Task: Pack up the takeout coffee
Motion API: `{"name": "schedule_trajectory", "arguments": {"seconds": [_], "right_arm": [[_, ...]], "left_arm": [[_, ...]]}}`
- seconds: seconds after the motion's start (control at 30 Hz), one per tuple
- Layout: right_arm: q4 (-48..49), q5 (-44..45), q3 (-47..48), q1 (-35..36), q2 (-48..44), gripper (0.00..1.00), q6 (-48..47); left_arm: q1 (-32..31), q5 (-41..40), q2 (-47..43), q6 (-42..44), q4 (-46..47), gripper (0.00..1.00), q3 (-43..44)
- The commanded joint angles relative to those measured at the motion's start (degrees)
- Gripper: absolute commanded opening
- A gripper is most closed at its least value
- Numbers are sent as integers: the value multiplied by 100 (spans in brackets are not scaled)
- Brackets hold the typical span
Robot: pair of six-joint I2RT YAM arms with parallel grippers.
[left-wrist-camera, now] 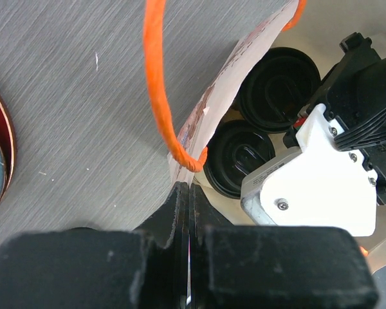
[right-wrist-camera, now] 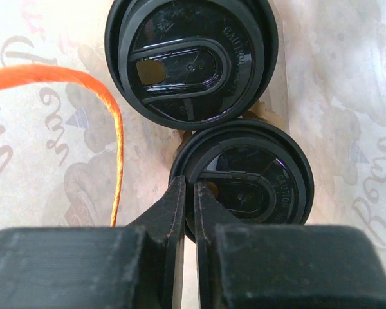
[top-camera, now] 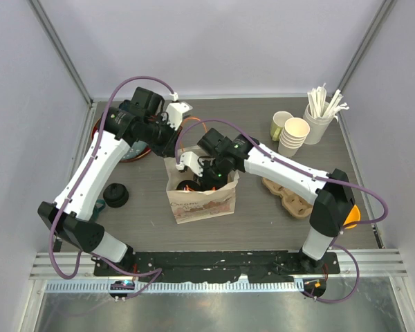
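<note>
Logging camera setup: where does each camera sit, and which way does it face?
Top external: above and behind the robot, facing down at the table; both arms show.
Left wrist: looks along the left pincer, shut on the paper bag rim.
Right wrist: looks down into the bag; right pincer on one of two black lids.
Both wrist views share those lids.

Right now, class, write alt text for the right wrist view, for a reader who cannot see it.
Seen from above, a far cup and a near cup, both black-lidded, sit side by side inside a printed paper bag. The right gripper, fingers closed, grips the near cup's rim; an orange handle curves at left.
</note>
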Motion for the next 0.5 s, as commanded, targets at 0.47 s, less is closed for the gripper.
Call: {"name": "schedule_trajectory", "arguments": {"seconds": [0.47], "right_arm": [[1329, -99, -1025, -27, -157, 1, 84]], "left_arm": [[-15, -75, -138, 73, 188, 0, -38]]}}
